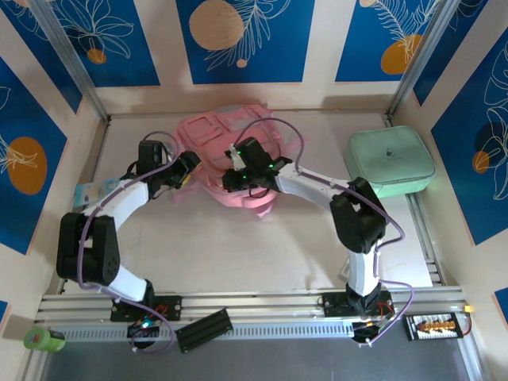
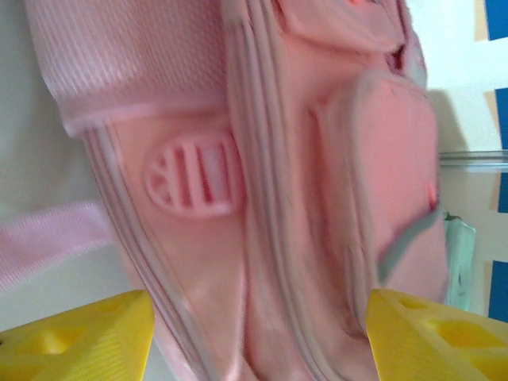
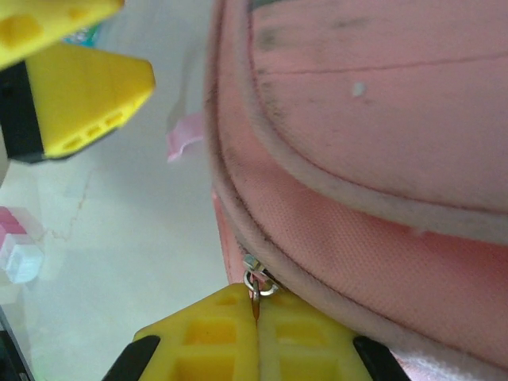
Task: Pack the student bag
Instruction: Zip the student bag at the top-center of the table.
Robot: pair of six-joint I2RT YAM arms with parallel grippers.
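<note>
The pink student bag (image 1: 213,139) lies at the back middle of the table. At the bag's left side my left gripper (image 1: 184,169) stands open. Its yellow fingers (image 2: 87,337) are spread wide, with the bag's zip seams and side panel (image 2: 262,238) close in front of them, and they hold nothing. My right gripper (image 1: 238,179) is at the bag's near edge. Those yellow fingertips (image 3: 226,333) are pressed together on a small metal zipper pull (image 3: 257,287) at the bag's seam (image 3: 333,262). The left gripper's fingers (image 3: 87,91) show at the upper left of the right wrist view.
A mint-green rounded case (image 1: 390,161) sits at the back right. A pale blue packet (image 1: 94,190) lies by the left wall. A small pink and white block (image 3: 20,250) rests on the table to the left of the bag. A green tape roll (image 1: 44,340) sits off the front left corner.
</note>
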